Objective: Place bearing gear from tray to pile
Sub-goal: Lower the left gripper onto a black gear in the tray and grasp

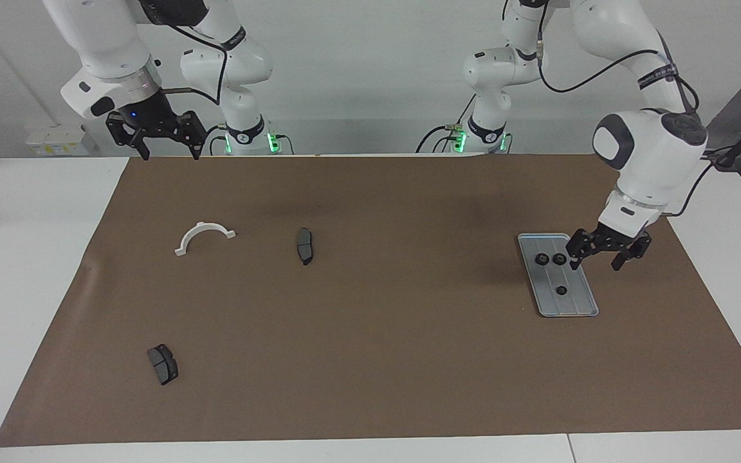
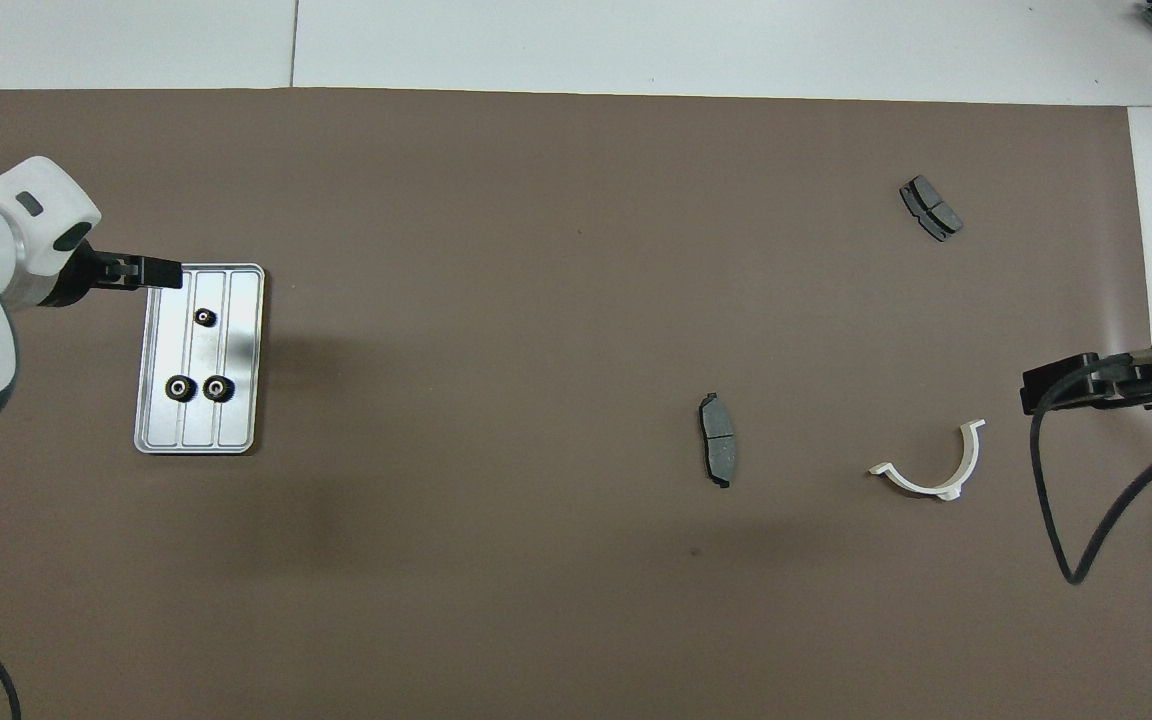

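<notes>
Gears (image 1: 549, 259) – three small black rings – lie in the tray (image 1: 575, 305) at the left arm's end of the brown mat (image 1: 370, 360), two nearer the robots, one farther; left gripper (image 1: 602, 258) hangs over the tray's edge, fingers spread, empty – right gripper (image 1: 163, 144) waits, spread, empty

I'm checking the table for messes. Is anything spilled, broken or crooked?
Nothing is spilled or broken. Three gears sit in the tray. Two brake pads and a white half-ring lie scattered on the mat, and no pile of gears shows there yet.
</notes>
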